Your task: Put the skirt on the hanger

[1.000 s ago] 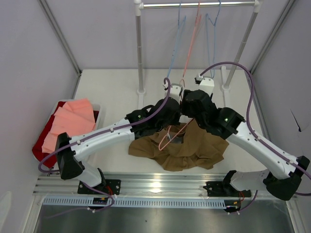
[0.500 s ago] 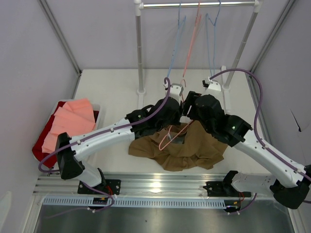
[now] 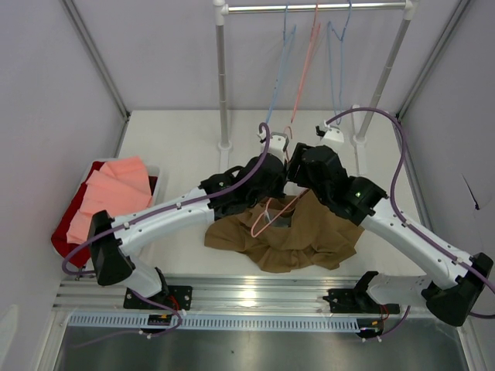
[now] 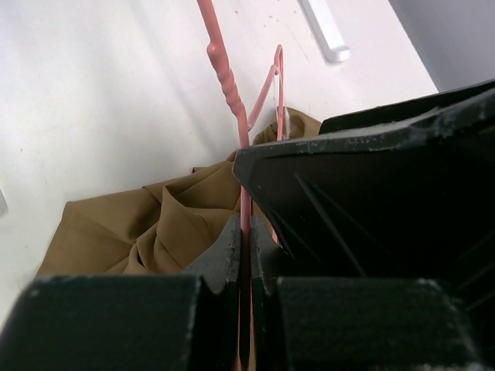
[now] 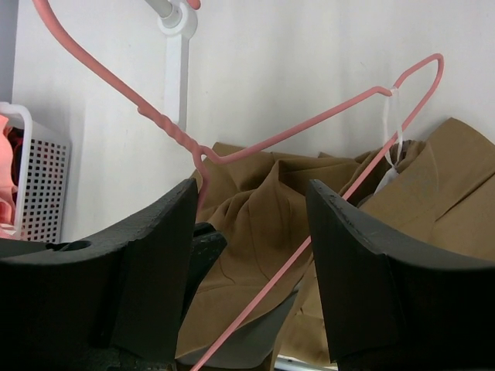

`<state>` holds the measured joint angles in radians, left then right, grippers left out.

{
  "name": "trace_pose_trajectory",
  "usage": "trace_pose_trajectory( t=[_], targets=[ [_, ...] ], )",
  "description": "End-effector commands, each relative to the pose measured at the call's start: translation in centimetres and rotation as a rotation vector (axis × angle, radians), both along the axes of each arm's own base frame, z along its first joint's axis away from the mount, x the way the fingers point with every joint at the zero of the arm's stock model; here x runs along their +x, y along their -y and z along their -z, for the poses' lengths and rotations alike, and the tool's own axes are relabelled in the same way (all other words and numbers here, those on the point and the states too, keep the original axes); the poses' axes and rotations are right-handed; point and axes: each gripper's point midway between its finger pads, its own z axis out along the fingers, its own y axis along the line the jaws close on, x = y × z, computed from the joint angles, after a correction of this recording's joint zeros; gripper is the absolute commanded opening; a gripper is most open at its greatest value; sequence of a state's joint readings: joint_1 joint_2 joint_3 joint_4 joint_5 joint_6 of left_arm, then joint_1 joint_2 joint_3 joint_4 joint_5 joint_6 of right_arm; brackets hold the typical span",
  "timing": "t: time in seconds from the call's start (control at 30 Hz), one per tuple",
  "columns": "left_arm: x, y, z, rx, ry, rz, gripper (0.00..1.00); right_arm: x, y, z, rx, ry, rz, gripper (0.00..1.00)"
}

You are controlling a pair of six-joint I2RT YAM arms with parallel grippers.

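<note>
Broadly, the white tabletop [image 3: 178, 147] filled my overhead view, with a white metal clothes rail [image 3: 222, 77] standing at its far edge. Thin blue wire hangers [image 3: 338, 46] hung from that rail. Both arms reached in from the near edge and met over the middle of the table.

The tan-brown cloth skirt [image 3: 309, 236] lay crumpled on the table near centre, a little to the right, below and in front of the two wrists. It was hooked on the pink hanger by just one loop. At the left edge sat a white mesh basket [image 3: 155, 185] holding salmon-pink folded garments [image 3: 116, 189], with a red cloth [image 3: 69, 224] on its near left side.

The thin pale-pink triangular hanger [image 4: 244, 170] sat tilted over the far part of the skirt, raised off the table. My left gripper [image 4: 246, 232] was clamped tight on the hanger's wire, its fingers pressed together around it below the twisted neck. My right gripper [image 5: 251, 209] stood with its jaws apart; one side of the hanger ran down between the two fingers without being pinched. A thin white loop [image 5: 390, 131] dropped from near the hanger's outer corner to the skirt beneath it.
</note>
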<state>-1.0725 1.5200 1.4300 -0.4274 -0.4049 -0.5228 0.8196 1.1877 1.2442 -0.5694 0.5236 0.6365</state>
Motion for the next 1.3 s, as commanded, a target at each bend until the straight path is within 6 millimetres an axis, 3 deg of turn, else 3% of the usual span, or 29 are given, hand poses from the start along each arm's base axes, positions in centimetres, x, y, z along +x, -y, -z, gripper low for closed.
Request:
trace_pose_trajectory(
  t=[0.0, 0.3, 0.5, 1.07, 1.13, 1.27],
  targets=[
    [-1.7, 2.7, -5.7, -0.209, 0.064, 0.115, 0.0, 1.0, -2.2, -1.3, 0.08, 0.027, -0.025, 0.63],
    [-2.1, 3.1, -5.1, -0.236, 0.069, 0.15, 0.0, 0.9, -3.3, -1.5, 0.18, 0.009, -0.065, 0.68],
    [-2.2, 2.7, -5.1, -0.261, 0.085, 0.145, 0.0, 1.2, -2.7, -0.1, 0.233, -0.025, -0.042, 0.65],
    [-2.2, 3.3, -3.8, -0.247, 0.11, 0.184, 0.0, 2.2, -2.7, 1.0, 0.106, -0.04, -0.014, 0.62],
    [-1.8, 2.6, -3.9, -0.233, 0.117, 0.145, 0.0, 2.3, -2.5, 0.3, 0.086, -0.012, -0.028, 0.65],
    [-0.4, 0.0, -4.3, -0.166, 0.108, 0.035, 0.0, 1.6, -2.8, -3.1, 0.115, 0.073, -0.11, 0.73]
  ],
)
